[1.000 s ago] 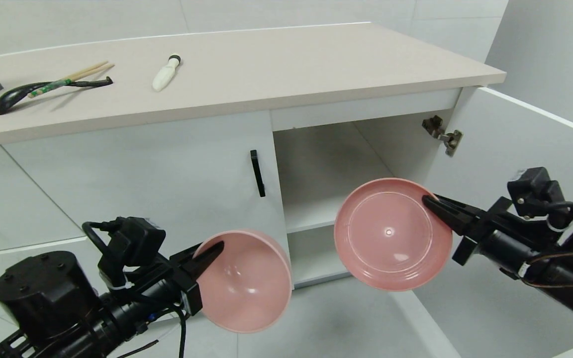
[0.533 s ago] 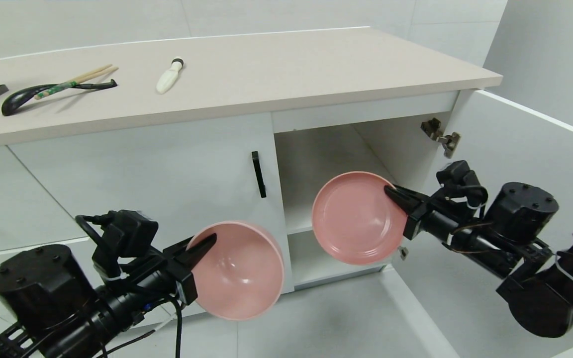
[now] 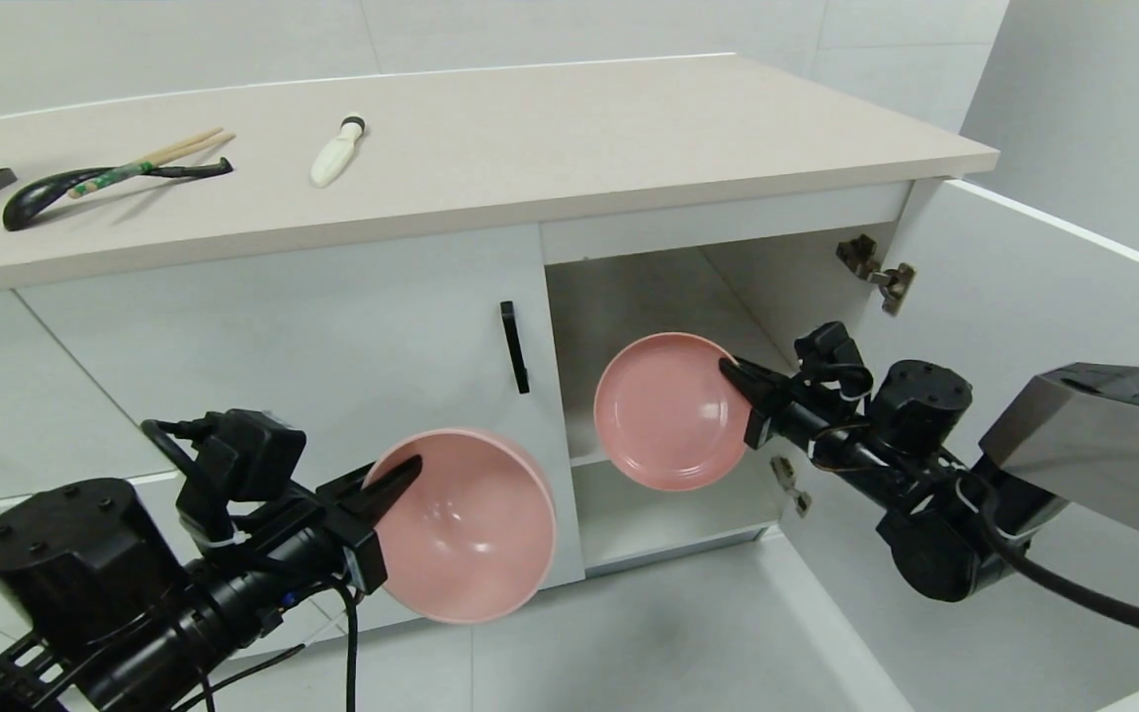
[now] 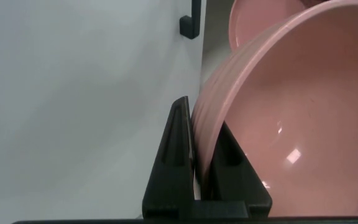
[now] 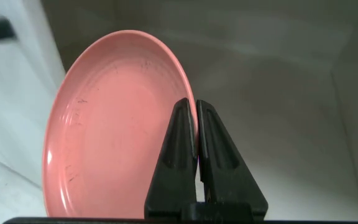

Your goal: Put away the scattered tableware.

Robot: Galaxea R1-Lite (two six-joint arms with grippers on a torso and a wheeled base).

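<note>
Head view above cabinet point(image 3: 283, 336), wrist views close, sharing plate point(image 3: 663, 410)

Black arms point(image 3: 85, 564) — looped cables point(image 3: 349, 643), one silver link point(image 3: 1103, 435).

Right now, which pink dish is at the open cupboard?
The flat plate in the right gripper, at the cupboard opening. The deep bowl in the left gripper hangs before the shut door.

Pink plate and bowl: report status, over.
Right tool shut on pink plate, at open cabinet mouth. Left tool shut on pink bowl, facing closed door. Nothing blocks the cabinet.
</note>
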